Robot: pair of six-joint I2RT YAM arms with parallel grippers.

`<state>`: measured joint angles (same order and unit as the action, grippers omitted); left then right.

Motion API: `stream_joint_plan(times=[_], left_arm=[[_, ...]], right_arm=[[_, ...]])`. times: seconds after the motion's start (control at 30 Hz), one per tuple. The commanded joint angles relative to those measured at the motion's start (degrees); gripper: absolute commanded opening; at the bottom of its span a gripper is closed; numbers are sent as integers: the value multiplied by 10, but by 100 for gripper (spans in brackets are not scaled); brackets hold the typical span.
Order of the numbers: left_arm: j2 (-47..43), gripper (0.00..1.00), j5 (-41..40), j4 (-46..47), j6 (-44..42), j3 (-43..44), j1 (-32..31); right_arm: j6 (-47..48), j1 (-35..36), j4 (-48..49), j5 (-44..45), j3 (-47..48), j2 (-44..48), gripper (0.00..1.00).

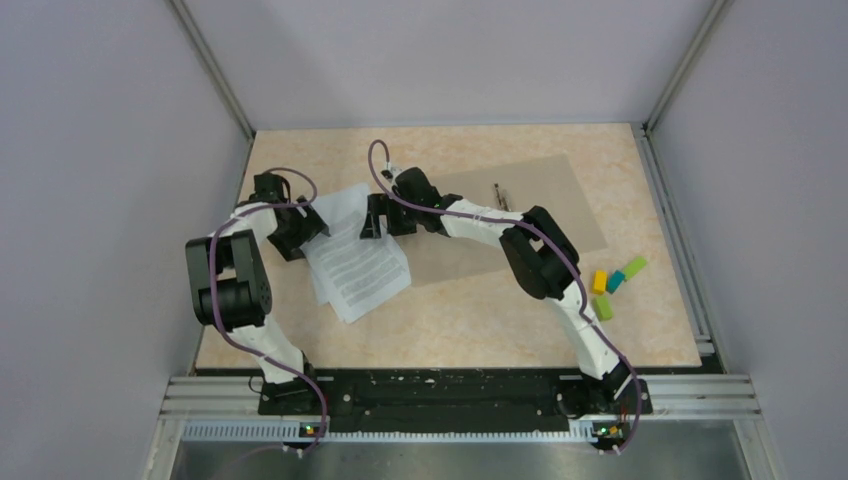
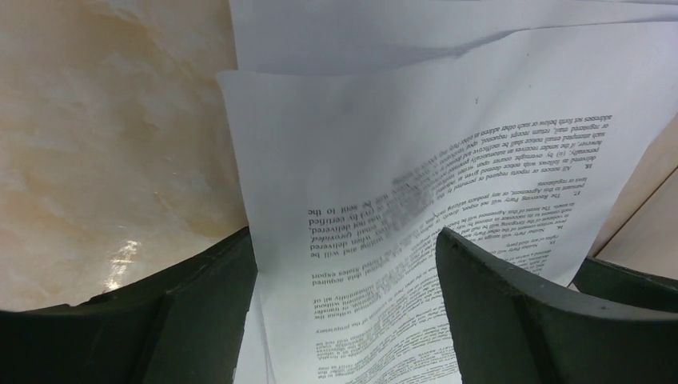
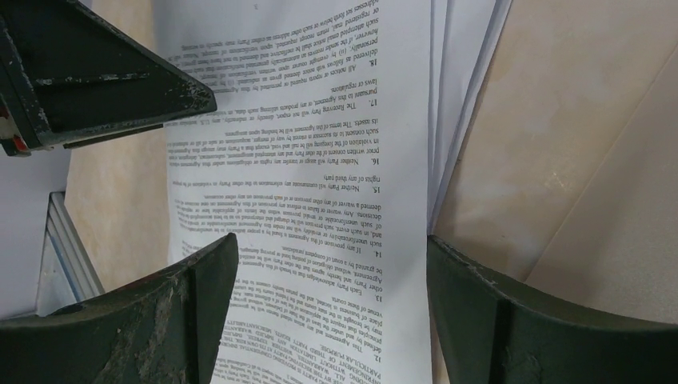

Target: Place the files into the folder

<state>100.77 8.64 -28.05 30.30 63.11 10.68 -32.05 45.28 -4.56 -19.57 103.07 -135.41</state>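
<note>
While I watch from overhead, the thin white paper sheets printed with black text [image 1: 352, 262] lie in a loose, fanned stack on the beige marbled tabletop [image 1: 460, 320], left of centre, and none of them is inside the folder. Top sheet is printed side up, with blank edges of the others poking out beneath it. Through the left wrist camera, one sheet curls up off the surface, its far edge lifted and bowed.

Left gripper [image 2: 345, 240] is down at the stack's left side. Its jaws stand wide apart, straddling that curled sheet; the sheet's edge runs right beside the left-hand finger, and I see no pinch on it. Right gripper [image 3: 332, 244] is low over the far right corner of the stack, jaws also spread wide, printed lines showing between them, holding nothing.

Just right of the papers, the flat brown kraft-cardboard folder [image 1: 520, 200] lies on the tabletop, angled, stretching toward the far right. The stack's right edge meets the folder's left end; overlap or just touching, I cannot tell. A small thin dark object [image 1: 497, 192] rests on the folder near its far edge, too small for me to name.

Well off to the right sit the small green, yellow and teal blocks [image 1: 612, 285], clustered together.
</note>
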Motion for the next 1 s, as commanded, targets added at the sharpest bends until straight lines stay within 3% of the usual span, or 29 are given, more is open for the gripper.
stream_joint_plan(times=[0.0,0.17,0.53,0.67,0.97], left_arm=[[36,81,58,-11,21,-14,-12],[31,71,54,-18,20,-12,-11],[32,65,85,-32,-7,12,-19],[30,56,77,-41,-16,13,-24],[-33,23,81,-63,-59,27,-27]], right_arm=[[-10,15,-74,-24,-11,-41,85],[-9,15,-76,-26,-9,-44,85],[-7,15,-72,-49,6,-49,85],[-5,14,-69,-56,8,-45,85],[20,-5,-64,-72,1,5,85]])
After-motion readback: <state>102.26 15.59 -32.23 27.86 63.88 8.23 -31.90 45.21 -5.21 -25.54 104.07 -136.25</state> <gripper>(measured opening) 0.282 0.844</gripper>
